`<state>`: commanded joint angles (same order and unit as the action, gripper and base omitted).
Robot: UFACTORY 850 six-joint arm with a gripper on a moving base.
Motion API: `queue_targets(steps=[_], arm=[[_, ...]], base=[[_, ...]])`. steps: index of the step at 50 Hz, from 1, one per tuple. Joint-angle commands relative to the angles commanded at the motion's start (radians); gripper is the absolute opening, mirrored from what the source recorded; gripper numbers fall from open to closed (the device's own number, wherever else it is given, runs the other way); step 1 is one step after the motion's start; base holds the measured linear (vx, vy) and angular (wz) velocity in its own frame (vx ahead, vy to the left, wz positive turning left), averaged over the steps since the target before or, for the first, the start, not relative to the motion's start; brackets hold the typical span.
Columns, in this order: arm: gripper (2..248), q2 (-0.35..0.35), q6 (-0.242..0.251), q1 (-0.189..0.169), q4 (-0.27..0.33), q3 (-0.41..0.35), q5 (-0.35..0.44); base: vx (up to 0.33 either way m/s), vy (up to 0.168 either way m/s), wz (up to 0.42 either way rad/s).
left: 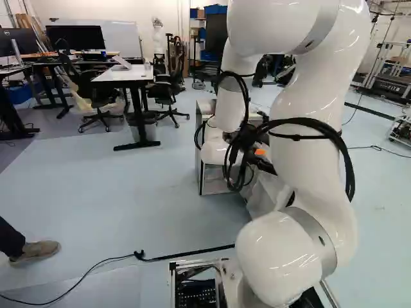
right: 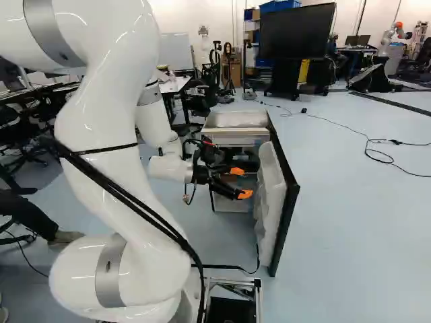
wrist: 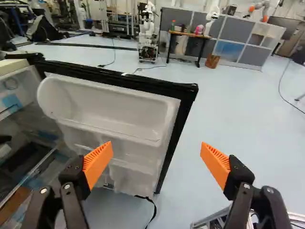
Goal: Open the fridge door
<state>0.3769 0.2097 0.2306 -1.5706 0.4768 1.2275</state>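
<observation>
"Ahead of the base, what can you make out from your end?"

"From my chair I have the fridge [right: 232,139] with its fridge door [right: 289,212] already standing wide, swung out to the right of the cabinet and reaching back toward me; its white moulded lining [wrist: 114,107] faces the end effector [right: 240,182], and a black rim runs round it."

"And the fingers; are they holding anything?"

"Nothing at all; on my wrist view the end effector [wrist: 156,147] has its two fingers spread well apart, orange pads [wrist: 98,164] facing each other with a broad gap; one finger shows in front of the lining, the other lies out past the rim, over the floor [wrist: 248,114]; I can't tell whether either touches the door."

"Does the left base view help?"

"Only a little; my arm [left: 308,141] covers most of the door there, though I do get the side of the cabinet; the right base view is kinder, with the fingers just beside the lining; a black strap [wrist: 153,210] hangs near the door's lower corner, and farther off, beyond the fridge, stands a large dark screen [right: 296,32]."
</observation>
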Motion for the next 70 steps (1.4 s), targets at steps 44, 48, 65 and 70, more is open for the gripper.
queue_targets(steps=[44, 48, 65, 70], arm=[[247, -0.019, -0.004, 0.067, 0.111, -0.02, -0.006], [247, -0.023, -0.005, 0.065, 0.122, -0.022, -0.009], [247, -0.052, -0.014, 0.052, 0.188, -0.039, -0.024], [247, -0.063, -0.018, 0.047, 0.213, -0.046, -0.03]], base=[[0.0, 0.0, 0.0], [0.0, 0.0, 0.0], [0.0, 0.0, 0.0], [0.0, 0.0, 0.0]])
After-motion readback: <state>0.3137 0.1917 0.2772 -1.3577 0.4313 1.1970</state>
